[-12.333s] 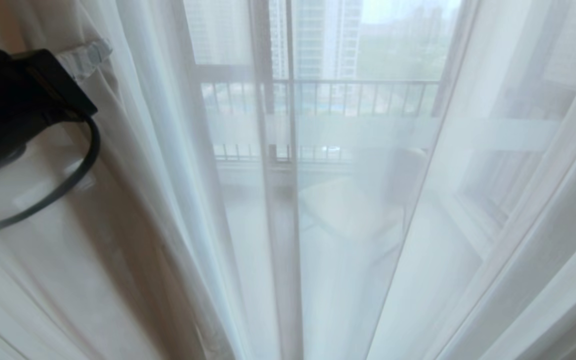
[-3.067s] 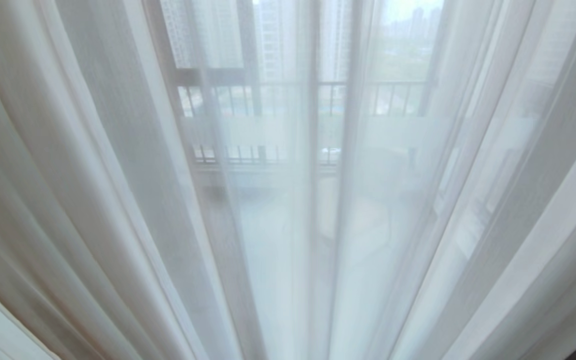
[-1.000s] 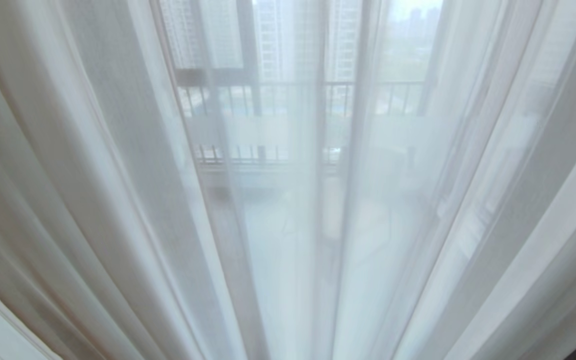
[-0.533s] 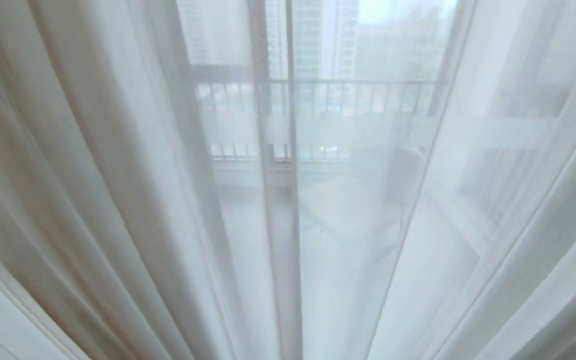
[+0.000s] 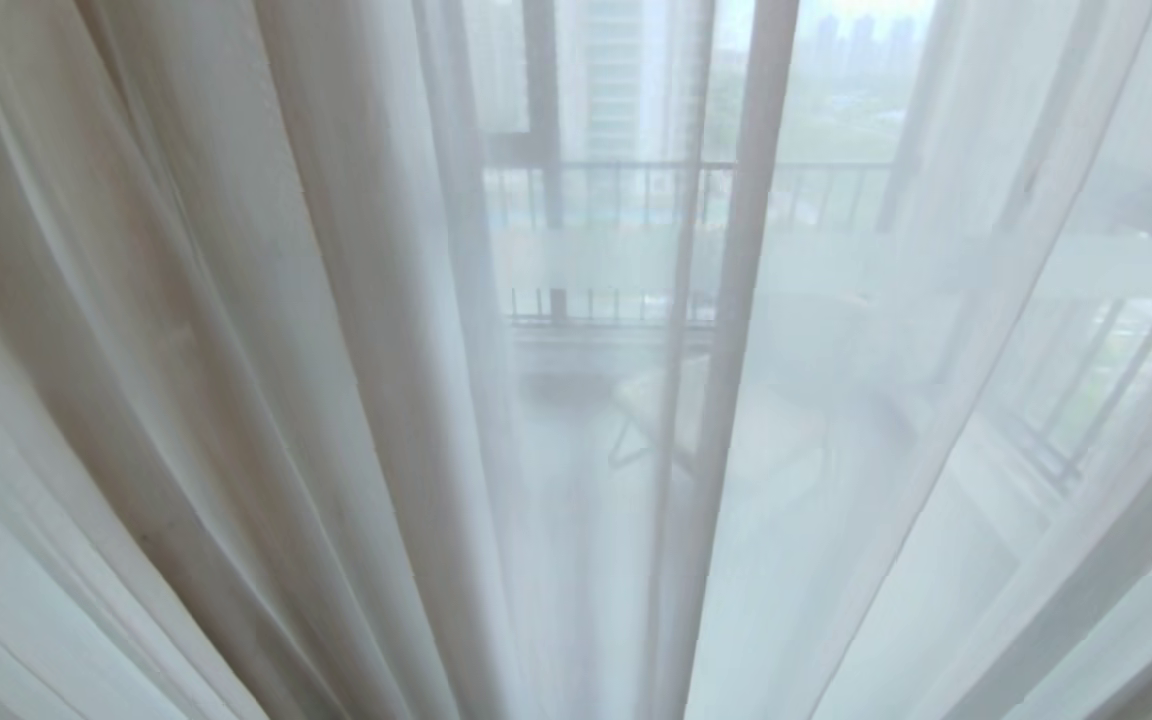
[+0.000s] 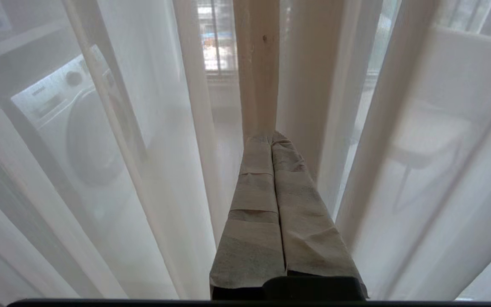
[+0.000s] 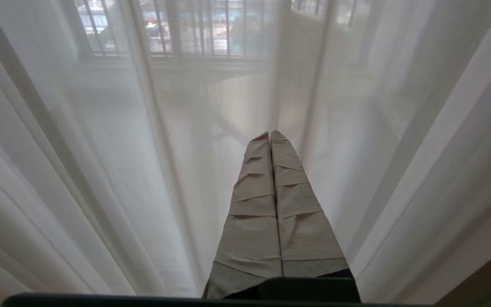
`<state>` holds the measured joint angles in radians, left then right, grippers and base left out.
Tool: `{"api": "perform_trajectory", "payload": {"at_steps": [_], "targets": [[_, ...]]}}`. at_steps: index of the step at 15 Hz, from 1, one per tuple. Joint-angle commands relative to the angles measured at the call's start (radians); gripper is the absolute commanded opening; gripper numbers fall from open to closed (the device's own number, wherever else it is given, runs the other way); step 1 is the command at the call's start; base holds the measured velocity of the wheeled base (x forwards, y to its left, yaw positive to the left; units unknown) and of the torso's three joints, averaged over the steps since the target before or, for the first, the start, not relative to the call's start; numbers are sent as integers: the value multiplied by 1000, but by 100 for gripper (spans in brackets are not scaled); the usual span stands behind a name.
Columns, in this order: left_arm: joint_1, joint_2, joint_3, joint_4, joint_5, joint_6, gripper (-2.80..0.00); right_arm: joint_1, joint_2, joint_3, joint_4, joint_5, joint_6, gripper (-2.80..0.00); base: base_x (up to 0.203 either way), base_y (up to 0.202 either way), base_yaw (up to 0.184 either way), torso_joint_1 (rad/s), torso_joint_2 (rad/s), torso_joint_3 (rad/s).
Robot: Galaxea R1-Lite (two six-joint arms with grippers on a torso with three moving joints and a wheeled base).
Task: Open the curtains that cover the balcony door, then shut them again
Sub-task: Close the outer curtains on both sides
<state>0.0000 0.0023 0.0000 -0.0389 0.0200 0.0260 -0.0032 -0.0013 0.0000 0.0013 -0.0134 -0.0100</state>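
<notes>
Curtains (image 5: 266,330): drawn across the balcony door (image 5: 542,150), folds running floor to ceiling.
Left gripper (image 6: 271,137): fingers pressed together, empty, tips at a beige fold straight ahead.
Right gripper (image 7: 270,134): fingers together, empty, facing sheer fabric.
Nearer arm: left, judged closest to the thick drape's edge.

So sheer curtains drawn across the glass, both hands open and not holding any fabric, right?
Not open: both wrist views show the left hand and the right hand shut, fingers pressed together, no fabric between them. The sheer curtains do hang across the glass.
</notes>
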Motion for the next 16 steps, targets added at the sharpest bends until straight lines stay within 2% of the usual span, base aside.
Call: {"api": "perform_trajectory", "payload": {"at_steps": [1, 16], "targets": [[0, -2, 0, -1, 0, 0, -280, 0, 1, 0, 0, 0, -1, -280, 0, 190, -1, 2, 3, 0], [0, -2, 0, -1, 0, 0, -280, 0, 1, 0, 0, 0, -1, -280, 0, 193, 0, 3, 3, 3]]}}
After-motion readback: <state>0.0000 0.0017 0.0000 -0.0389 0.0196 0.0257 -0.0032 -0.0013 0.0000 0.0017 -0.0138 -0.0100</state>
